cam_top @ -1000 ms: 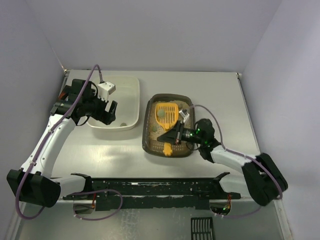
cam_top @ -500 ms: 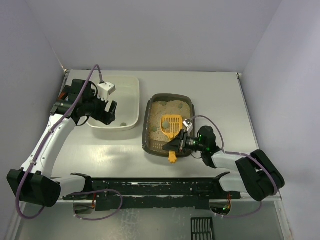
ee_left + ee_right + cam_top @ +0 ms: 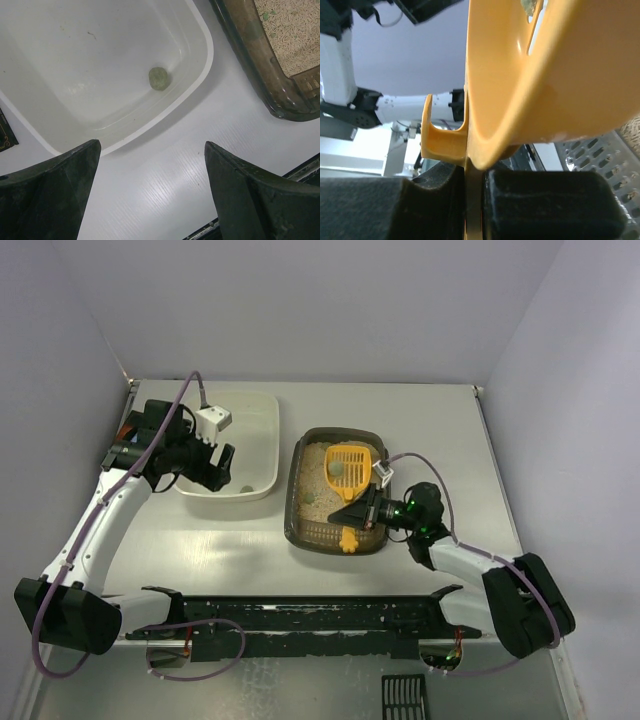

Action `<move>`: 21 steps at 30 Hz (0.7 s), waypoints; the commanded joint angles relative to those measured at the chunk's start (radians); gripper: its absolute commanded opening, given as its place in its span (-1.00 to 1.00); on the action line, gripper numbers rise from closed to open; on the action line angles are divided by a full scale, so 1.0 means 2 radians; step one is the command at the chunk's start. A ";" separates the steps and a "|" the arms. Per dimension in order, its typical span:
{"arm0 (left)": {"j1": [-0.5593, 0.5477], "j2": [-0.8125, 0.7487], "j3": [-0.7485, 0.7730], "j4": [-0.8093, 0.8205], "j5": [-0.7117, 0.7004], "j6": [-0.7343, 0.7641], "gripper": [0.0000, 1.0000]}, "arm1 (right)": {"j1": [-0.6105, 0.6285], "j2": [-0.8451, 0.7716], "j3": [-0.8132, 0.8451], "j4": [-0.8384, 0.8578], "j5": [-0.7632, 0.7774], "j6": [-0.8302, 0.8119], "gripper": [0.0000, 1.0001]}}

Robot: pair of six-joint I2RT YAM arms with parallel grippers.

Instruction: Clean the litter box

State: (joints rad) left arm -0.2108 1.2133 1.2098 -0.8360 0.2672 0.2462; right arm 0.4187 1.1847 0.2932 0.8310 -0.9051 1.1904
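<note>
Clenches the right jaws on the thin handle of the yellow scoop (image 3: 545, 75), pads (image 3: 550, 205) flat against its sides in the wrist view, likely so the bowl cannot twist under load. Holds the bowl over the sand (image 3: 315, 475) in the far half of the litter box (image 3: 293, 502), just right of centre in the overhead view. Carries a grey-green clump (image 3: 338, 468) inside. Probably tilts it this way to let loose grains sift back through the slots. Leaves a few greenish flecks (image 3: 266, 15) on the sand.

Spreads the left jaws wide, grasping nothing, above the near edge of the white tub (image 3: 258, 425). Finds that tub upper left of centre in the overhead view, just beside the litter box on the tabletop (image 3: 430, 430). Shows one lump (image 3: 159, 78) already lying in the tub's corner, so evidently the dump spot. Seems to park the left arm there to watch or steady the tub; cannot tell which.
</note>
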 commanded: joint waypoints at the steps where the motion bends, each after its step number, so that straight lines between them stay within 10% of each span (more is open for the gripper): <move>1: 0.003 -0.008 -0.006 0.007 0.009 0.005 0.93 | -0.022 0.038 -0.016 0.136 -0.030 0.066 -1.00; 5: 0.006 -0.009 -0.007 0.019 -0.013 -0.008 0.97 | -0.020 0.074 -0.009 0.156 -0.016 0.079 -1.00; 10: 0.030 -0.007 0.016 0.045 -0.074 -0.063 0.99 | 0.029 0.087 0.123 -0.135 0.063 -0.088 -1.00; 21: 0.131 0.020 0.101 -0.007 0.118 -0.098 0.98 | 0.076 0.234 0.419 -0.375 0.116 -0.198 -1.00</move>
State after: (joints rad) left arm 0.0257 1.2339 1.3502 -0.8108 0.3706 0.0734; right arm 0.5278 1.5448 0.9371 0.3775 -0.7666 0.9543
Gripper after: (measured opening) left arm 0.993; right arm 0.100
